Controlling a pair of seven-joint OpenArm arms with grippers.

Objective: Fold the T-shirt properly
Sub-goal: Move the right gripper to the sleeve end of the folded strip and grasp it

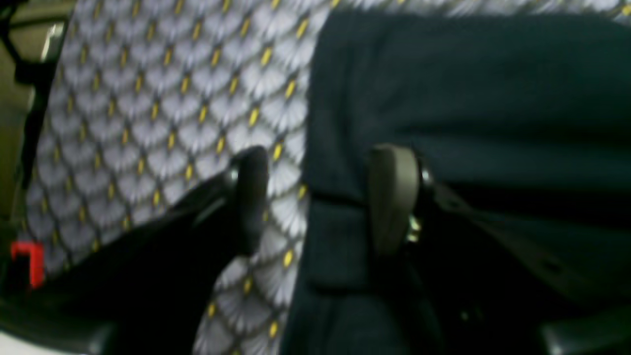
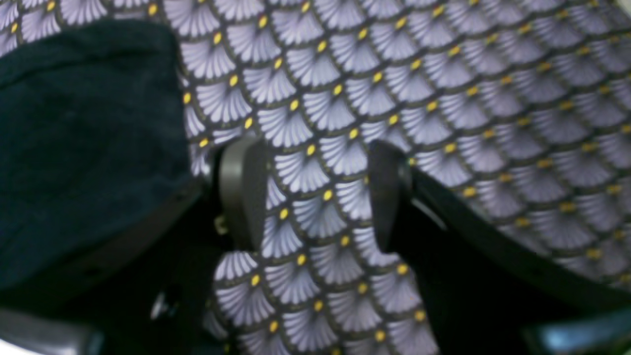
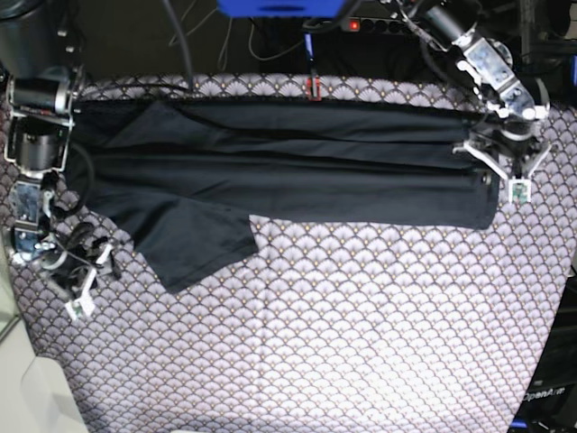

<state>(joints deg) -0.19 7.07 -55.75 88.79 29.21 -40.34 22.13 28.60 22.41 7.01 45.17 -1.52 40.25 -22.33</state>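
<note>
The black T-shirt point(image 3: 288, 167) lies in a long band across the far side of the table, with one sleeve point(image 3: 194, 239) sticking out toward the front left. My left gripper point(image 3: 511, 176) is at the shirt's right end. In the left wrist view this gripper point(image 1: 320, 197) is open and straddles the shirt's edge point(image 1: 315, 162), one finger point(image 1: 394, 197) over the dark fabric and the other over the patterned cloth. My right gripper point(image 3: 79, 280) hangs open at the left table edge. In the right wrist view it point(image 2: 315, 192) holds nothing, with the T-shirt point(image 2: 84, 148) beside it.
A white-grey scallop-patterned cloth point(image 3: 343, 334) covers the table. Cables and a power strip point(image 3: 379, 23) run behind the far edge. A small red piece point(image 1: 29, 261) shows at the cloth's border in the left wrist view.
</note>
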